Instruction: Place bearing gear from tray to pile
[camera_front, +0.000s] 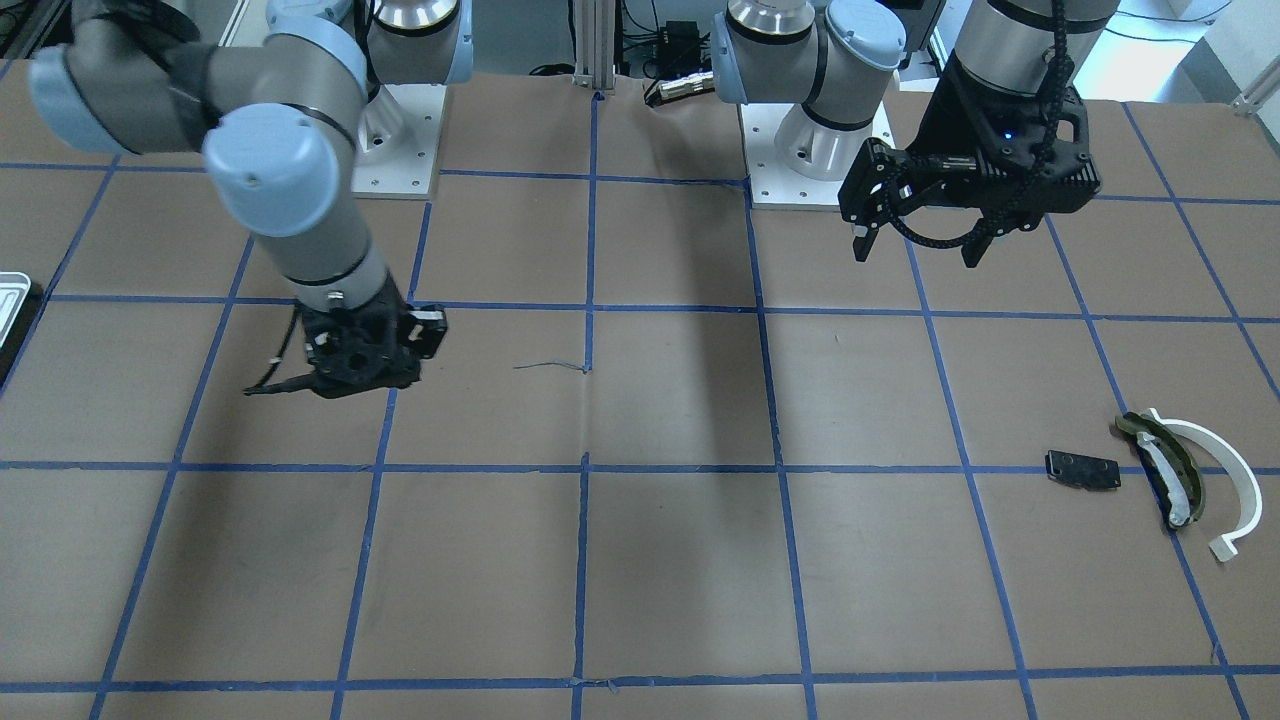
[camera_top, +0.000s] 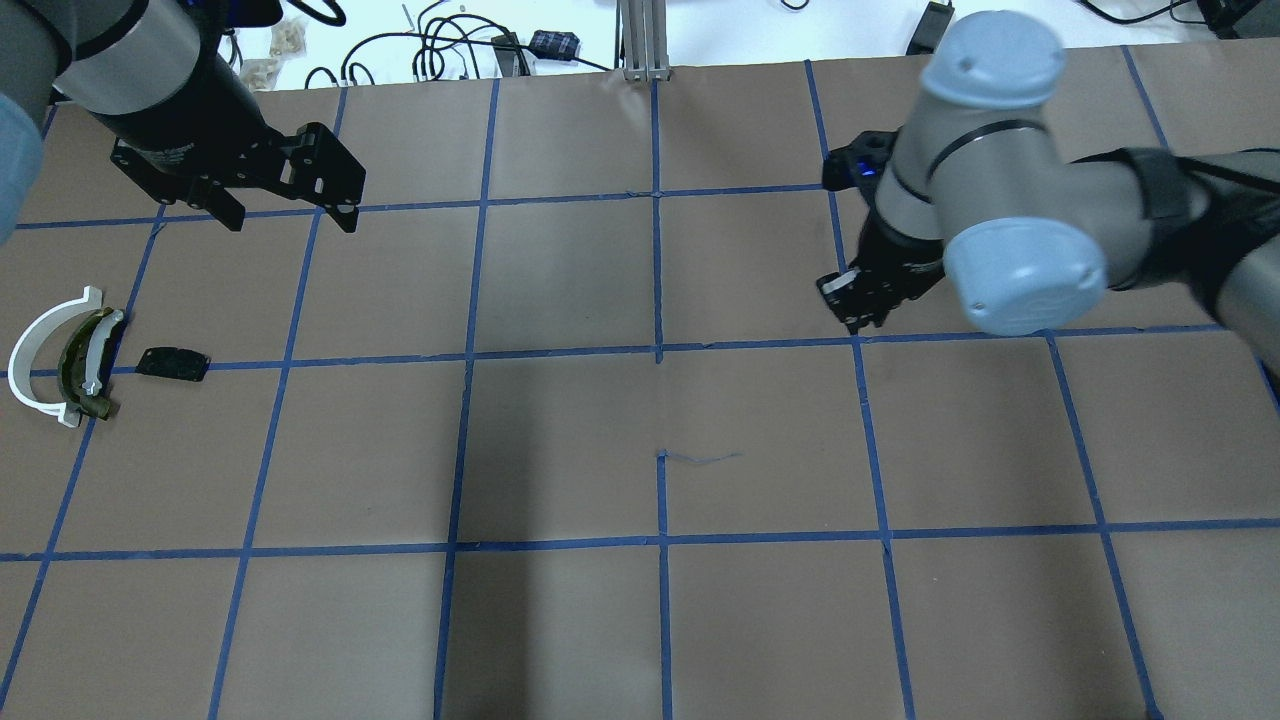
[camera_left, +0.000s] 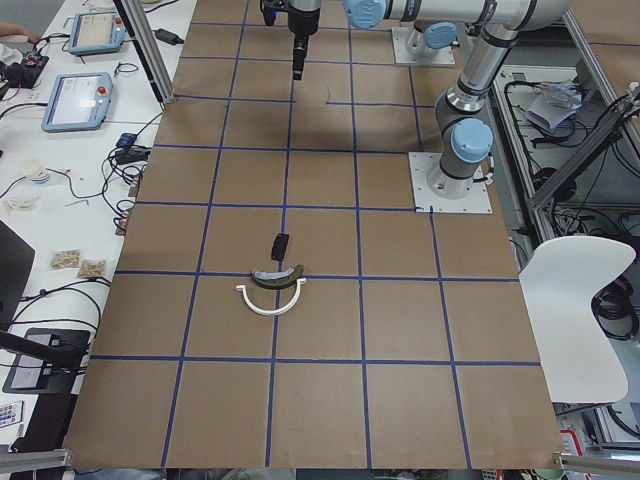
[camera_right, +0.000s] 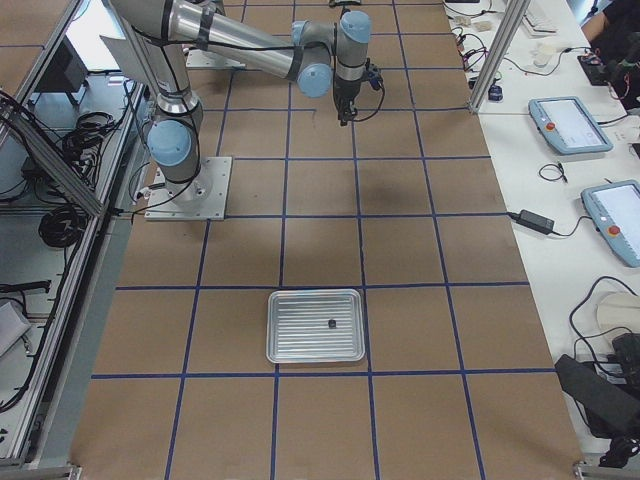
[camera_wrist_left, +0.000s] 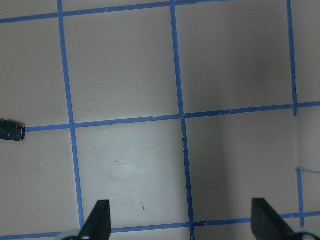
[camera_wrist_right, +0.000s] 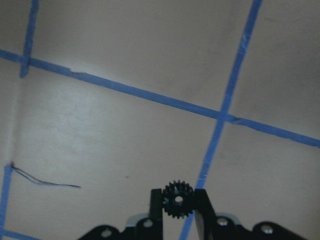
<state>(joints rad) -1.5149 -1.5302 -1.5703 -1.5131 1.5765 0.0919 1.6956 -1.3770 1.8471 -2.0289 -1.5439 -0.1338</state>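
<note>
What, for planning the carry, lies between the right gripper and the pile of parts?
Overhead view: only bare brown table crossed by blue tape between the right gripper, shut on a small black gear, and the pile.

Place: robotics lab | bench (camera_top: 560, 280): brown cover, blue tape grid | far edge: aluminium post (camera_top: 645, 38), loose cables (camera_top: 440, 45) | side table (camera_right: 540, 170) beyond it: teach pendants (camera_right: 569, 124) | near edge: bolted arm base plate (camera_left: 430, 195)

Ribbed silvery metal tray (camera_right: 300, 340); matt black bearing gear (camera_wrist_right: 177, 199)
</note>
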